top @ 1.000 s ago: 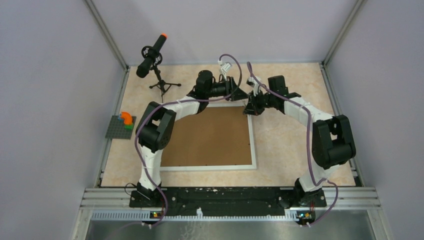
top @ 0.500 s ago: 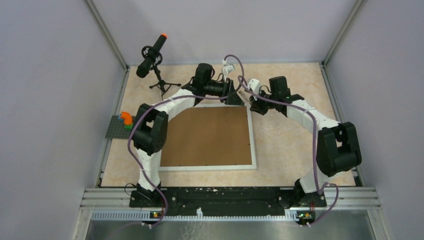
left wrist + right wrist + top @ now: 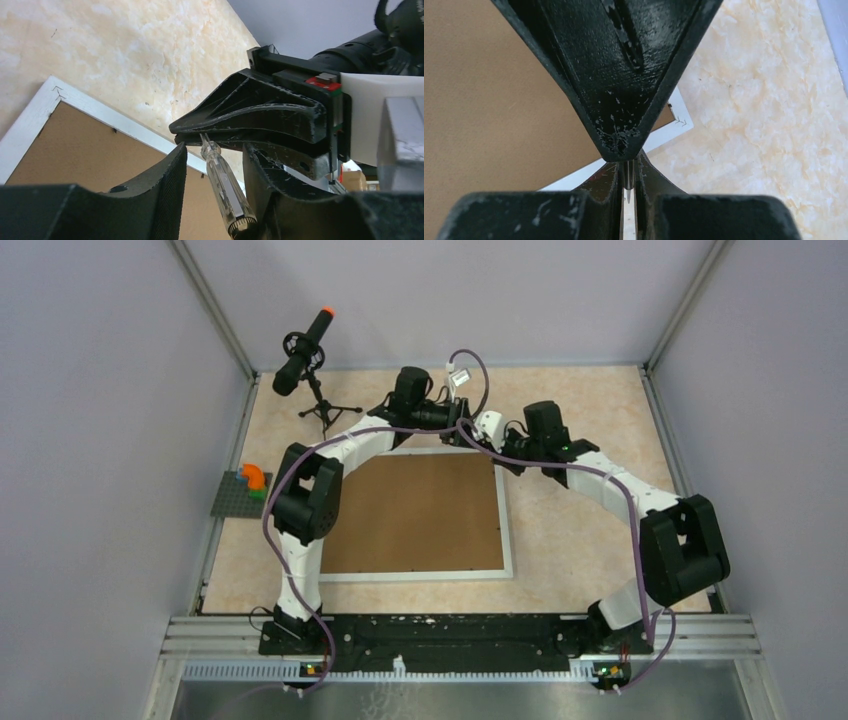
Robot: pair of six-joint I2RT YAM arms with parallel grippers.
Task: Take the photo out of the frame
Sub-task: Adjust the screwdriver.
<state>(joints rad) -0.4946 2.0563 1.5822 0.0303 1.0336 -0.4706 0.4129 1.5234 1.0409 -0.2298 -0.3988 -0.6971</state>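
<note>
— Status of the right pincer (image 3: 628, 172)?
— Pressed together on the metal tip of a clear-handled screwdriver (image 3: 225, 192). The left pincer (image 3: 215, 155) is spread either side of the handle, not clamping it.
— And the large white rectangular picture frame (image 3: 420, 575)?
— Centre of the top view, flat on the beige marbled counter (image 3: 580, 530), brown backing board (image 3: 420, 510) up; the photo is hidden. Both pincers meet at its upper right corner.

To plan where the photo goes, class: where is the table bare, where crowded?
Bare: the table between the frame and right rail, though the right arm arches over it; the far strip by the back wall. Crowded: the frame's far right corner, where both arms' fingers meet at a screwdriver; microphone stand and brick plate sit left.
</note>
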